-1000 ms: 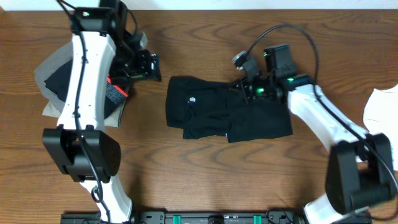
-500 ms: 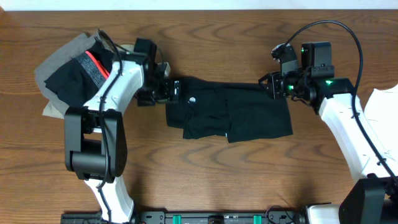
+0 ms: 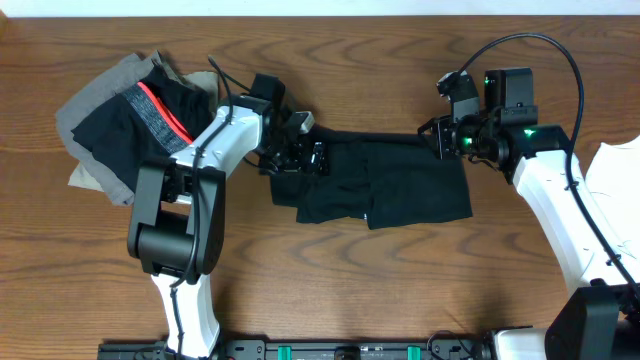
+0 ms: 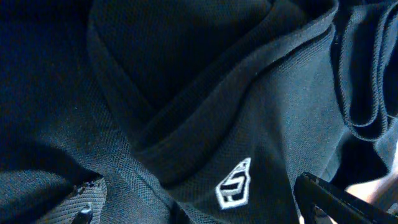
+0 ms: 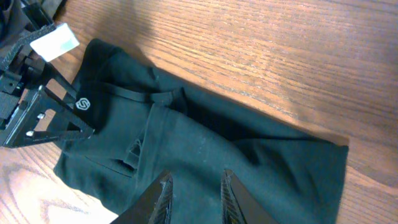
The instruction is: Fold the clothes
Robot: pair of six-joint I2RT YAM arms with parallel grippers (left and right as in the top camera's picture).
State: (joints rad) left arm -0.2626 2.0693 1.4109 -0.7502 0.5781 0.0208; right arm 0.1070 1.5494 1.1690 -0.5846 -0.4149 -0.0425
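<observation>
The clothes lie in two places. A folded black garment (image 3: 380, 190) with a small white logo (image 4: 235, 183) sits mid-table, and a heap of grey, black and red-banded pieces (image 3: 120, 125) is at the far left. My left gripper (image 3: 303, 157) is low over the black garment's left end, open wide, its fingers (image 4: 336, 200) on either side of the logo with fabric between them. My right gripper (image 3: 440, 138) hovers above the garment's top right corner. In the right wrist view the right gripper (image 5: 196, 190) is open with nothing between its fingertips, and the black garment (image 5: 249, 162) lies below.
A white piece of cloth (image 3: 612, 170) lies at the table's right edge. The left arm (image 3: 215, 150) stretches between the heap and the black garment. Bare wood (image 3: 350, 280) runs along the front of the table.
The left arm swung right from the heap onto the black garment's left end, with its jaws opening wider. The right gripper let go, lifted to the upper right, then held still.
</observation>
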